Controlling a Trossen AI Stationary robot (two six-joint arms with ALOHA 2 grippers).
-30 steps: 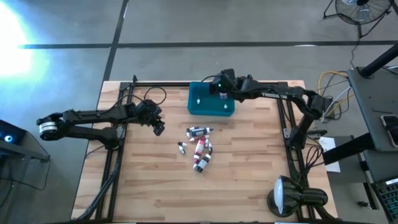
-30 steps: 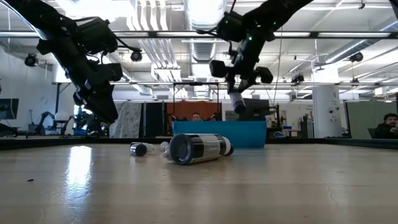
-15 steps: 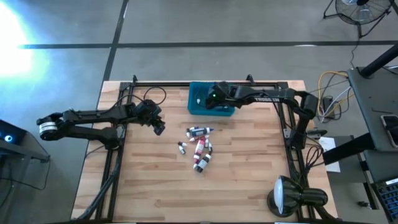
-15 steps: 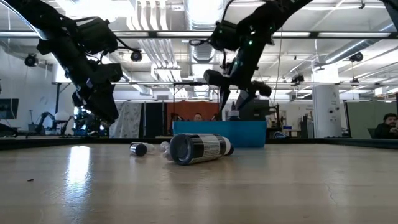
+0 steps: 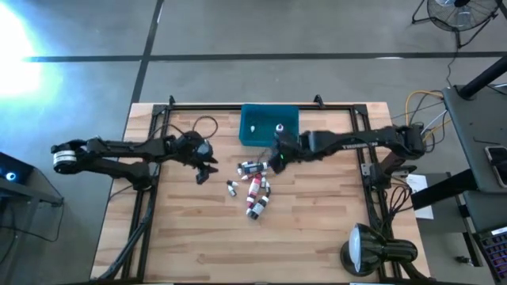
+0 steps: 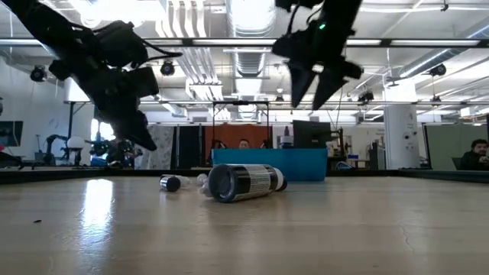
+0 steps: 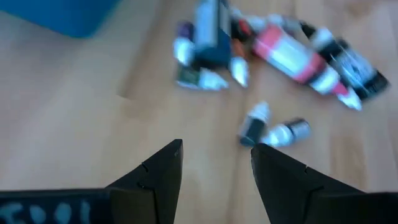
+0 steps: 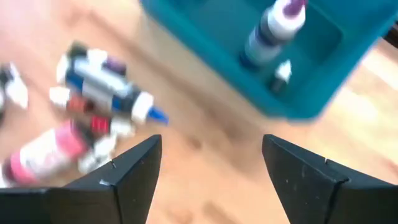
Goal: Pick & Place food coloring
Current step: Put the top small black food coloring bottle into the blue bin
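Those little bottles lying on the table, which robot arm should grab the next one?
Probably the right. Its open, empty gripper hangs beside the pile of bottles, near the teal bin. The left gripper is open too, but farther from both.

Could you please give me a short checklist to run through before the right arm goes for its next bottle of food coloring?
1. Right gripper empty and open: ok; its fingers are spread with nothing between them.
2. Right gripper clear of the teal bin: ok; it hangs over the wood between the bin and the pile.
3. Last bottle delivered: ok; a bottle with a purple top stands inside the bin.
4. Food coloring left to pick: ok; a cluster lies on the table.
5. Left gripper out of the way: cannot tell; it is open, near the pile's other side.
6. One bottle free to grasp alone: ok; two small ones lie apart from the cluster.
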